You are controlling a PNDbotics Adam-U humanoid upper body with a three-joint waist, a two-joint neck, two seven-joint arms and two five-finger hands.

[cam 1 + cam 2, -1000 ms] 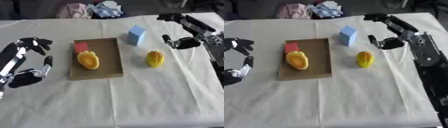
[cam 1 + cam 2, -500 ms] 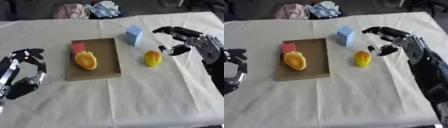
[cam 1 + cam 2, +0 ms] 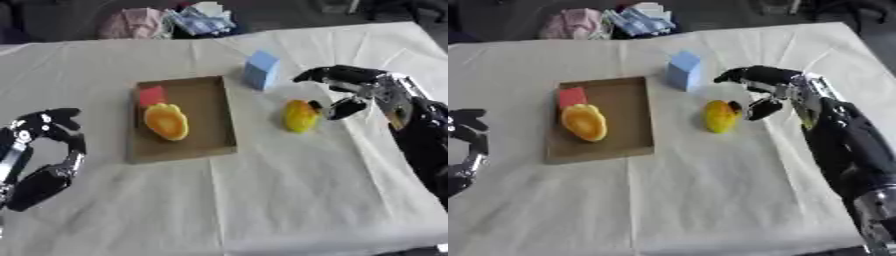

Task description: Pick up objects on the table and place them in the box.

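A shallow brown box (image 3: 206, 142) lies left of the table's middle. In it are a red block (image 3: 152, 95) and an orange-yellow fruit-like object (image 3: 166, 121). A yellow-orange object (image 3: 299, 115) lies on the cloth to the right of the box. A light blue block (image 3: 261, 70) stands behind it. My right hand (image 3: 354, 90) hovers just right of the yellow object, fingers spread and arched over it, thumb close to its side, nothing held. My left hand (image 3: 50, 150) hovers at the left edge, fingers relaxed and empty.
A white cloth (image 3: 262, 200) covers the table. At the far edge lie a pink cloth bundle (image 3: 127, 24) and a blue-white bundle (image 3: 201, 16). My right forearm (image 3: 846, 150) runs down the right side.
My right hand has come down and leftward from the far right toward the yellow object. The whole picture has shifted, so the camera has moved. The objects lie as before.
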